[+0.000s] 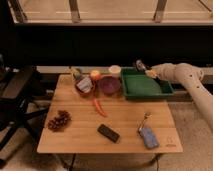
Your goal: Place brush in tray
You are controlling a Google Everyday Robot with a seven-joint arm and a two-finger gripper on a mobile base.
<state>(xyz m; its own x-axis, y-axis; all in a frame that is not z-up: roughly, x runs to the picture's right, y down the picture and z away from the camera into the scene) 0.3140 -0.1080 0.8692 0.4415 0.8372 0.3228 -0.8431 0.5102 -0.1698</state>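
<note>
The green tray (146,88) stands at the back right of the wooden table (75,135). A blue-headed thing with a thin metal handle, which looks like the brush (148,135), lies on the table near the front right corner. My gripper (142,65) comes in from the right on the white arm (186,76) and hovers over the tray's far edge, well away from the brush. A small yellowish patch (150,73) shows just behind the gripper; I cannot tell what it is.
A purple bowl (109,85), a white cup (115,70), an orange fruit (95,75) and a bowl with a packet (84,85) stand left of the tray. A red chilli (99,107), grapes (59,121) and a black block (108,133) lie in front. A black chair (17,95) stands at the left.
</note>
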